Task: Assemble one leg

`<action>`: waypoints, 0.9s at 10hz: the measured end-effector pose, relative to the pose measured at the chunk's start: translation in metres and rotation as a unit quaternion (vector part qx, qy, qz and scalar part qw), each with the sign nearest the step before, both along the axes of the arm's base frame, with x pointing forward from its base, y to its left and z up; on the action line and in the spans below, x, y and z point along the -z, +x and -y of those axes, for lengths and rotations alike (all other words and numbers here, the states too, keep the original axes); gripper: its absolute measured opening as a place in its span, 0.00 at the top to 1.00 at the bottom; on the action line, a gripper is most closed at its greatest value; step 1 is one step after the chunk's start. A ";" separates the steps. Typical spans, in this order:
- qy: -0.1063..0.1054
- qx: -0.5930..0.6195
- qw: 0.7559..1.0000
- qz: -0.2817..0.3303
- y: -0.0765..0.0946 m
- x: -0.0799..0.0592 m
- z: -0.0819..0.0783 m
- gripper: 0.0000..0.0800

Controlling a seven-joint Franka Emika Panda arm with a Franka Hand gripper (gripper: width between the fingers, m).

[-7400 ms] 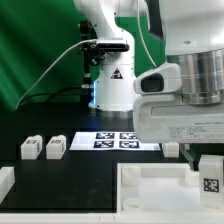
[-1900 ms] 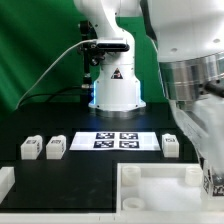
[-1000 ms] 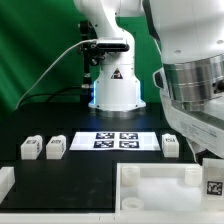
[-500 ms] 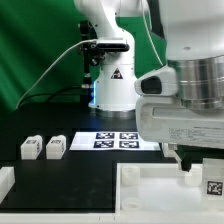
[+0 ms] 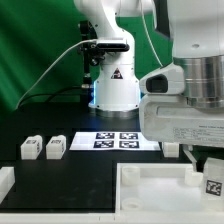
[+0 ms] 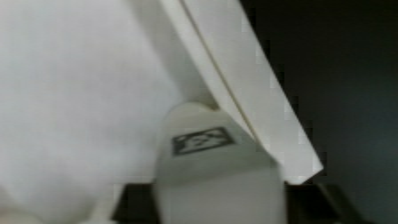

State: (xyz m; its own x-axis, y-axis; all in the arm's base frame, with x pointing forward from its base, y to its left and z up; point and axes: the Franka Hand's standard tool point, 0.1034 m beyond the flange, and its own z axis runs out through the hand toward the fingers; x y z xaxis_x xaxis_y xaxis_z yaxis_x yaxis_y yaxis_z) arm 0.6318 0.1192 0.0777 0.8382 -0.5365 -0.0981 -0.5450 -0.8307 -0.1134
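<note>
My gripper [image 5: 209, 170] is closing on a leg [image 5: 213, 187], a small white block with a black-and-white tag. It stands upright at the near right corner of the large white panel [image 5: 150, 190], at the exterior view's right edge. In the wrist view the leg [image 6: 205, 140] runs between my dark fingers [image 6: 139, 205], and the gripper [image 6: 217, 208] closes on its sides. The panel's raised rim [image 6: 240, 90] is close beside it. Two more legs [image 5: 30, 148] [image 5: 55, 146] lie on the black table at the exterior view's left. Another leg [image 5: 171, 149] peeks out behind my hand.
The marker board [image 5: 113, 140] lies flat in the middle of the table. The arm's white base [image 5: 112, 85] stands behind it. A white part [image 5: 5, 182] sits at the exterior view's left edge. My large wrist body hides much of the right side.
My wrist has turned round over the last seconds while the leg stayed at the panel's right corner. Since half a second ago the hand has shifted slightly to the exterior view's right.
</note>
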 end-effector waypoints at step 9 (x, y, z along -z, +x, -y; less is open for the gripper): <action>0.046 0.584 0.804 -0.099 0.003 -0.001 0.000 0.63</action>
